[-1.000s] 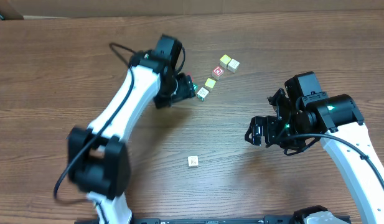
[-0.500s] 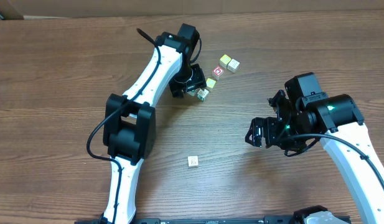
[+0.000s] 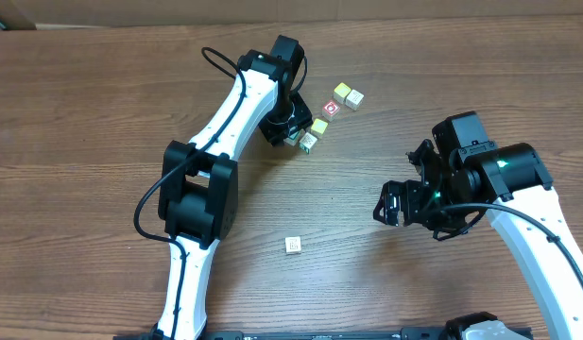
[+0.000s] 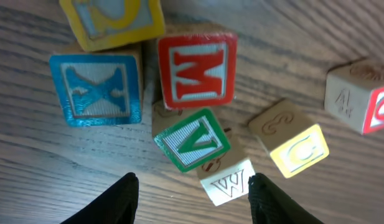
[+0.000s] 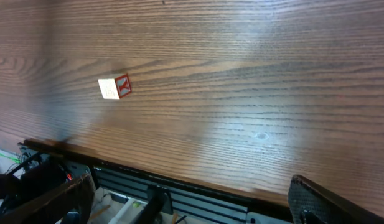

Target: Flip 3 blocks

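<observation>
In the left wrist view a green block with a green V point(image 4: 192, 139) leans on a pale block marked W point(image 4: 228, 183). My left gripper point(image 4: 195, 202) hangs open just short of them. The W block's near corner lies between the fingertips, close to the right finger point(image 4: 266, 199). From overhead, the left gripper point(image 3: 293, 132) covers part of the cluster, and the W block point(image 3: 308, 142) shows beside it. A third pale block point(image 3: 292, 246) lies alone near the front, and it also shows in the right wrist view as a pale block point(image 5: 114, 87). My right gripper point(image 3: 390, 203) hovers open and holds nothing.
Around the green block stand a red M cube point(image 4: 196, 70), a blue X cube point(image 4: 96, 87), a yellow-topped cube point(image 4: 114, 18) and a yellow C cube point(image 4: 294, 146). Further right are a red-faced cube point(image 3: 331, 110) and two more point(image 3: 348, 94). The table's front edge point(image 5: 179, 171) lies below the right gripper.
The left arm has swung right and forward onto the block cluster, and its jaws have narrowed. The right arm and the lone block have not moved.
</observation>
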You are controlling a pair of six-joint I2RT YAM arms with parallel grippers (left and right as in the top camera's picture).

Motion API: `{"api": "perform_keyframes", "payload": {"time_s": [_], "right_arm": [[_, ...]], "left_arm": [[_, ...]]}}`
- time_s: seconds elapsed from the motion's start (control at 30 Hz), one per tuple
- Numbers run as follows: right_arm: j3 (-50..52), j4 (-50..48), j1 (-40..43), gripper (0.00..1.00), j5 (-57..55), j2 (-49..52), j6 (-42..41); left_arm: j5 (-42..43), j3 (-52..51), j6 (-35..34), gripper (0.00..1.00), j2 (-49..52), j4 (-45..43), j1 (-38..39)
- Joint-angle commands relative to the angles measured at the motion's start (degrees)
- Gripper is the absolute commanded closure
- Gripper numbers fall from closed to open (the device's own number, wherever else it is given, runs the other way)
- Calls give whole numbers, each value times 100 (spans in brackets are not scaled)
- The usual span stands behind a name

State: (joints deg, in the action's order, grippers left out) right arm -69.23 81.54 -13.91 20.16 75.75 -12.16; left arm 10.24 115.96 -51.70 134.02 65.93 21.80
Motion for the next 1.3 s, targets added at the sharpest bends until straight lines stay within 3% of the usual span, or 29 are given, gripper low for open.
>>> {"api": "perform_keyframes", "payload": {"time_s": [0.0, 0.43, 0.8, 0.93, 1.27], "right_arm": [[-133, 24, 17, 0, 24, -61, 48], [-136, 52, 17, 0, 24, -61, 48], [-136, 131, 17, 0, 24, -61, 70], [-136, 133, 17, 0, 24, -61, 68], [-133, 170, 17, 0, 24, -61, 68]], "left_arm": [[-299, 151, -348, 49, 68, -17, 111], [-588, 103, -719, 53, 133, -52, 109], [-116, 103, -813, 61, 678, -116, 111], [-116, 157, -807, 67, 675, -140, 103], [-601, 872, -330, 68, 608, 415, 61]]}}
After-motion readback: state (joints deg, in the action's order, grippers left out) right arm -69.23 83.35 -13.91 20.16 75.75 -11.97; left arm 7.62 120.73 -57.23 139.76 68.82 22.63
